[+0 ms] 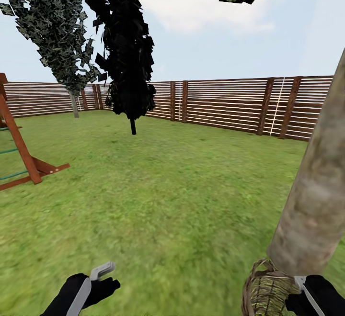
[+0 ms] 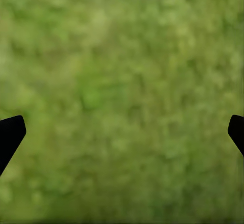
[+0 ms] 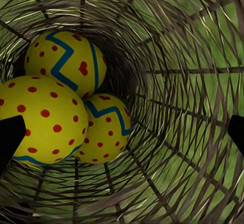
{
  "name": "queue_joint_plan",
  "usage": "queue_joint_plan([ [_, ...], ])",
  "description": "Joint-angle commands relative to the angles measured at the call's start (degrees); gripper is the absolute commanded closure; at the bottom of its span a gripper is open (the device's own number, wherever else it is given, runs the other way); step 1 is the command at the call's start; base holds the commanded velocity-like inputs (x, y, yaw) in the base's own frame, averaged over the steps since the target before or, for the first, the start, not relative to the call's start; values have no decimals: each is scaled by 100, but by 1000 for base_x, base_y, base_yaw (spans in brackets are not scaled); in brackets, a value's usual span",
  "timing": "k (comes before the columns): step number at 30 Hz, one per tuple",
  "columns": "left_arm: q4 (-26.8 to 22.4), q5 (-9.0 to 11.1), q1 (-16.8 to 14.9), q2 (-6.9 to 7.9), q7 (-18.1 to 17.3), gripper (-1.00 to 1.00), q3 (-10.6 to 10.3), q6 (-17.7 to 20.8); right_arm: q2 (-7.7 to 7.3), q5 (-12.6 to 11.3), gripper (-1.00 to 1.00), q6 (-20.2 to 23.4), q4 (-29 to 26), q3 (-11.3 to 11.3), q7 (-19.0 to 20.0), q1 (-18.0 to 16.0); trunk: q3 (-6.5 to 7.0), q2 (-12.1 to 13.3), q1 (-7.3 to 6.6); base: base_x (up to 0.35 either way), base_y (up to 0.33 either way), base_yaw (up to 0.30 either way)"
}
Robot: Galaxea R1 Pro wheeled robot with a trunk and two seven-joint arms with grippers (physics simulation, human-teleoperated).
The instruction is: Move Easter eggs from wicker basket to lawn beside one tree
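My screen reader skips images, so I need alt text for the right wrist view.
Three Easter eggs, yellow with red dots and blue zigzag bands, lie together inside the wicker basket. Green lawn shows through the weave, and the open gripper's dark fingertips flank the picture's edges.

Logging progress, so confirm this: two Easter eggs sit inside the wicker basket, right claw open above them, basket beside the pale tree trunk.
Wrong on the count. The right wrist view shows three Easter eggs in the wicker basket, not two. The rest holds: the right claw is open over them, and the head view shows the basket beside the pale tree trunk.
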Motion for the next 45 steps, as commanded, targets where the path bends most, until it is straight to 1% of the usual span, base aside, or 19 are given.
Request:
queue_joint_plan([
  [1,-7,61,-2,-3,44,-100,2,19,5,47,-100,26,-10,-23,40,-2,-6,-3,-1,-1,-1,0],
  [5,-7,59,-2,-6,51,-100,2,7,7,57,-100,26,-7,-17,32,0,-6,-3,-1,0,0,80],
  [15,-10,59,-2,-25,52,-100,2,3,7,53,-100,24,-7,-17,36,-1,-6,-3,-1,0,0,267],
  [23,-7,59,-2,-26,52,-100,2,3,6,49,-100,26,-7,-15,36,-2,-6,-3,-1,0,0,28],
  [45,-8,59,-2,-35,57,-100,2,3,10,50,-100,23,-7,-14,45,-1,-401,-885,482,0,0,0],
])
